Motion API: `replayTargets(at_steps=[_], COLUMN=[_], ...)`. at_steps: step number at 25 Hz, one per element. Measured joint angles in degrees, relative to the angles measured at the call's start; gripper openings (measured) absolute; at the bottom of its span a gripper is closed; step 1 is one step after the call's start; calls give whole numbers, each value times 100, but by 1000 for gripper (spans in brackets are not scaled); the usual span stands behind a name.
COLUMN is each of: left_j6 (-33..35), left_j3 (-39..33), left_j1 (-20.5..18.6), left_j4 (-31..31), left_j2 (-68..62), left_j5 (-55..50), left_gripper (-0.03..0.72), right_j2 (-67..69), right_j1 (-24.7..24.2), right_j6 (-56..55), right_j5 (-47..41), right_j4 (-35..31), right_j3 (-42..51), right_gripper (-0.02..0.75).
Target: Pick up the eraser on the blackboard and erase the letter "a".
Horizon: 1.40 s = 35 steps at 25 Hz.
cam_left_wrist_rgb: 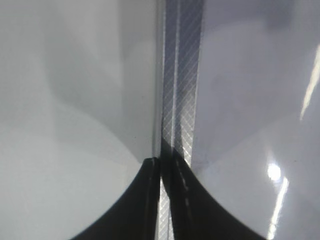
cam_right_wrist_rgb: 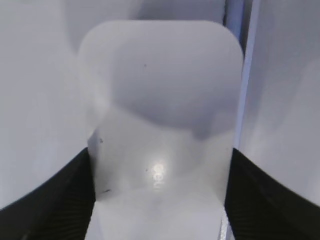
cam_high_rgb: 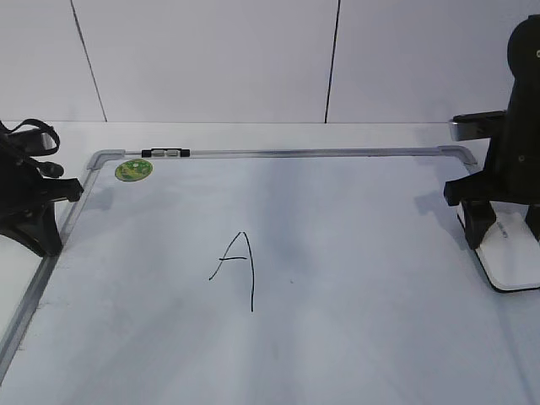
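The blackboard is a large white board with a grey frame, lying flat. The white eraser rests on it at the right edge. My right gripper stands over the eraser, shut on it. In the right wrist view the eraser fills the gap, and my right gripper has a black finger against each long side. My left gripper is shut, empty, at the board's left frame. The left wrist view shows that gripper over the frame strip. The letter "a" is in view.
A tall capital "A" in black marker stands left of the board's middle. A round green sticker sits in the far left corner. Next to it, a small black-and-white clip sits on the top frame. A white wall rises behind.
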State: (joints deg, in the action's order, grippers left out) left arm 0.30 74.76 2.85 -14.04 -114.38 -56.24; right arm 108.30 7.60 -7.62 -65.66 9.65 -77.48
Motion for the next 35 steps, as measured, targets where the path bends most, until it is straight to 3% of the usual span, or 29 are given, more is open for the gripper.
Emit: replayTargets(at_steps=[25, 35], left_j6=[0, 0], left_j3=[0, 441], left_j1=[0, 0], left_j4=[-18, -8], left_j2=[0, -72], left_j5=[0, -260], left_gripper=[48, 104], right_j2=[166, 156], right_j1=[0, 0], right_j6=[-23, -78], right_j5=[-182, -182], right_j4=[47, 47], right_j3=[0, 0], right_gripper=[594, 592])
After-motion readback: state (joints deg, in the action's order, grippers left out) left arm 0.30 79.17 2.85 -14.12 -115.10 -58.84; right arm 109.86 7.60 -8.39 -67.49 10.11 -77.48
